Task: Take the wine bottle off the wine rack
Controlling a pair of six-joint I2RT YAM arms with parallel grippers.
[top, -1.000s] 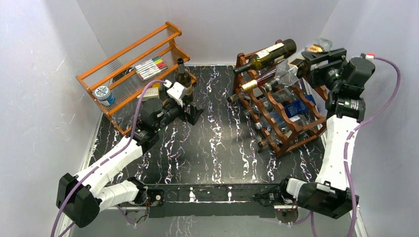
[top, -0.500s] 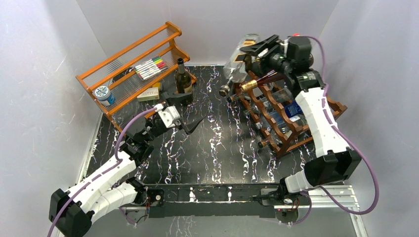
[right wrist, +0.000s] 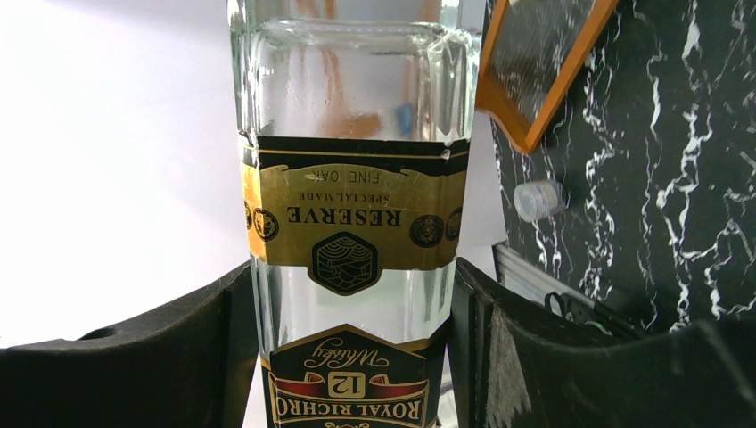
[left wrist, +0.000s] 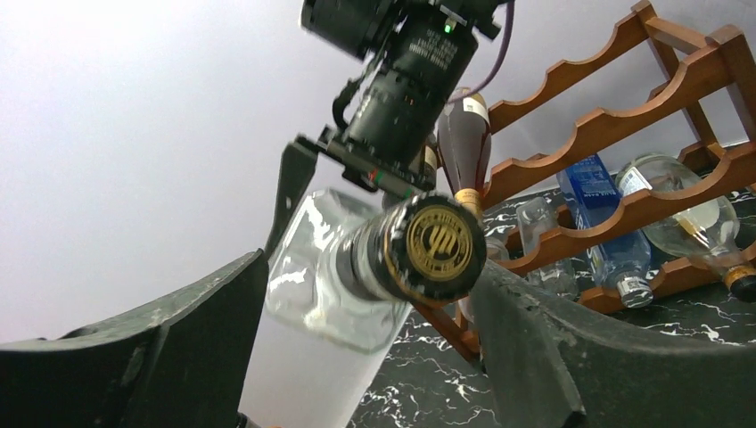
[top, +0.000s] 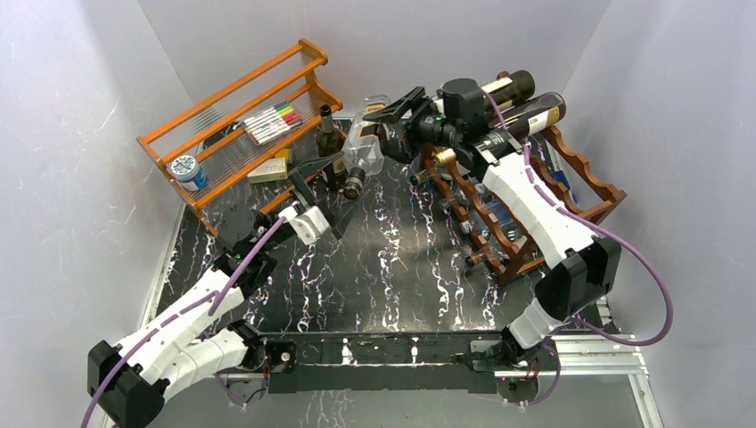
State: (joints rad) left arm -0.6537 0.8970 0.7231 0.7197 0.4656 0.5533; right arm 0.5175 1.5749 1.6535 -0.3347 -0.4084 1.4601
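The right fingers (right wrist: 178,357) pinch the clear whisky bottle (top: 364,143) by its labelled body. They hold it in the air, off the wine rack (top: 584,165) and above the worktop (top: 392,267), between that rack and the orange rack (top: 232,98). Its neck tilts down toward the left fingers (left wrist: 178,357), which stand spread on either side of the gold-printed cap (left wrist: 437,245).

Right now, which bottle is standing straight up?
The dark bottle beside the orange rack. The clear bottle hangs tilted in the right end effector; the others lie sideways on the wine rack.
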